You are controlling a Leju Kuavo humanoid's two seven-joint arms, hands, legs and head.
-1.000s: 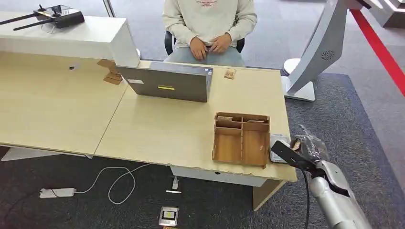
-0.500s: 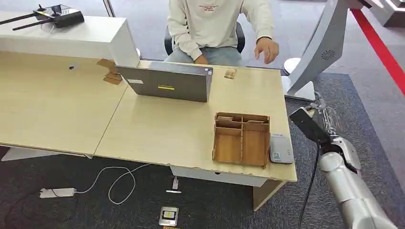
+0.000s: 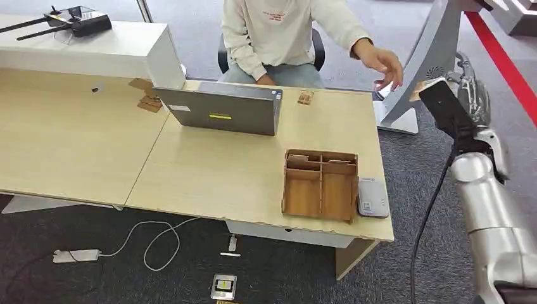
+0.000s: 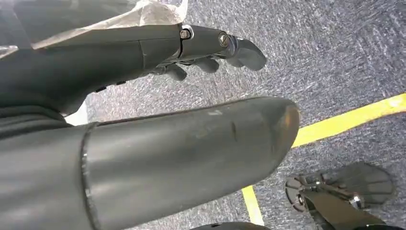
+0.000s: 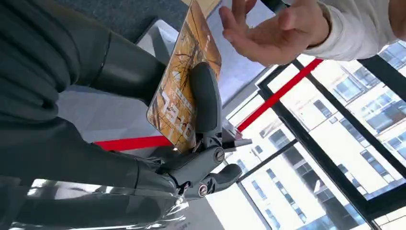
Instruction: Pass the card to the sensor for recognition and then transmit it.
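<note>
Now the right hand [image 5: 191,143] holds the card [image 5: 184,91] pinched between thumb and a finger, raised off the desk's far right corner, at about two o'clock from the tray [image 3: 320,183] in the head view. Its printed face points toward the person's hand [image 5: 273,28], which reaches in open-palmed, near the card's free end but not touching it. That free end is probably left exposed so it can be taken. The sensor [image 3: 372,197] lies flat on the desk [image 3: 209,171], touching the tray's right side, well apart from the card, so I judge the handover is the step in hand. Hanging over carpet, the left hand [image 4: 210,52] holds nothing, its fingers loosely apart.
</note>
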